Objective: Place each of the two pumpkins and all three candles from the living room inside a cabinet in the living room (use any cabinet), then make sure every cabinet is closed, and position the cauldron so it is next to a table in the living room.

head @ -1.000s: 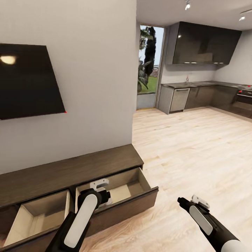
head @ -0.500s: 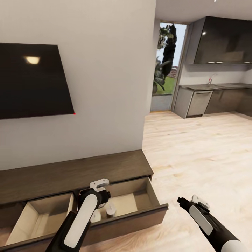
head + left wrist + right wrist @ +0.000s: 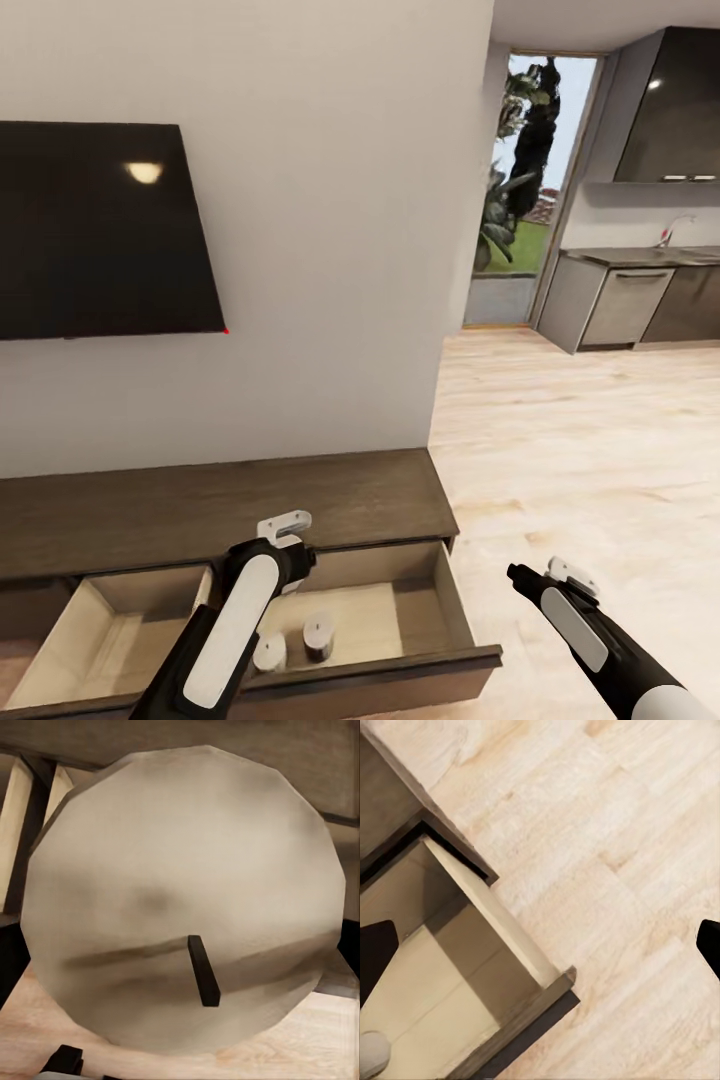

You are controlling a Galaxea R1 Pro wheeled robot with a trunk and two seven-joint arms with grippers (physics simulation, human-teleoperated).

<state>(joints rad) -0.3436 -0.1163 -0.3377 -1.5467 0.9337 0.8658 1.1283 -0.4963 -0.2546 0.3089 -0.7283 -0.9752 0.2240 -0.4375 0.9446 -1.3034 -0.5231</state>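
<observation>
A whitish-grey candle (image 3: 180,870) with a dark wick sits right up against the left wrist camera, and my left gripper (image 3: 290,560) is shut on it. That gripper hovers over the back of the right open drawer (image 3: 420,610) of the dark-brown cabinet (image 3: 200,510). Two more candles (image 3: 268,652) (image 3: 318,637) stand upright on the drawer's pale floor near its front. One candle (image 3: 371,1054) also shows in the right wrist view beside the drawer corner (image 3: 547,982). My right gripper (image 3: 515,575) is open and holds nothing, over the floor right of the drawer.
A second drawer (image 3: 110,630) stands open to the left with nothing showing in it. A black TV (image 3: 100,230) hangs on the wall above the unit. Pale wood floor (image 3: 580,450) runs right toward a kitchen with dark cupboards (image 3: 670,110) and a glass door (image 3: 520,190).
The camera has turned, so the whole scene has slid to the right in the picture. The two candles in the right drawer have come out from behind my left arm. Both arms hold their pose.
</observation>
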